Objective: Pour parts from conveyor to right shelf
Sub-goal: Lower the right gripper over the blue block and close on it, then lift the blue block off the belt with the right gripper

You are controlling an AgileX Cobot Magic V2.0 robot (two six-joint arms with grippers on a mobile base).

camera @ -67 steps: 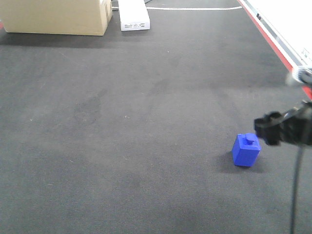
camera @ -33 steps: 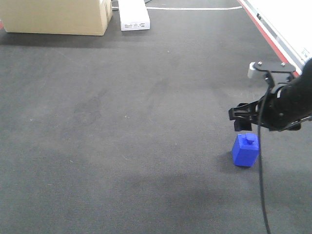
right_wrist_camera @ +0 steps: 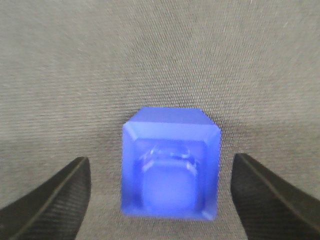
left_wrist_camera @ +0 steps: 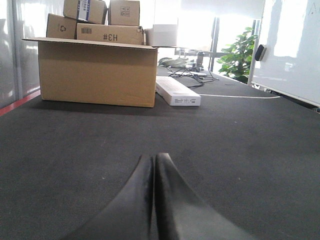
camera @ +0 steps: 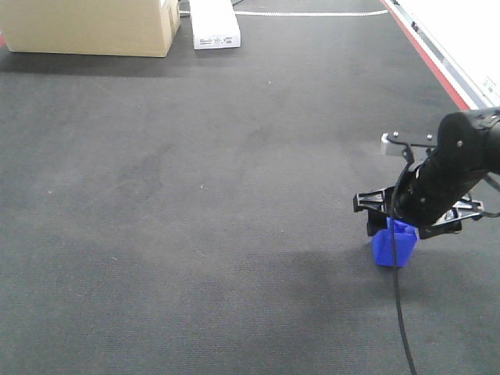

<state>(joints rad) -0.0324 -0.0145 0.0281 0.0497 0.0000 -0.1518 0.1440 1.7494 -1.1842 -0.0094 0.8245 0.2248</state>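
The little blue block (camera: 387, 247) sits stud up on the dark conveyor belt (camera: 195, 195), over toward its red right edge. Our right gripper (camera: 412, 212) is spread wide and straddles it, one finger on each side with clear gaps, so it's gripping nothing. That arm reaches in from the right, wrist tipped down over the block. Our left gripper (left_wrist_camera: 152, 200) is pinched closed and empty, low over the belt, facing a cardboard box (left_wrist_camera: 97, 72).
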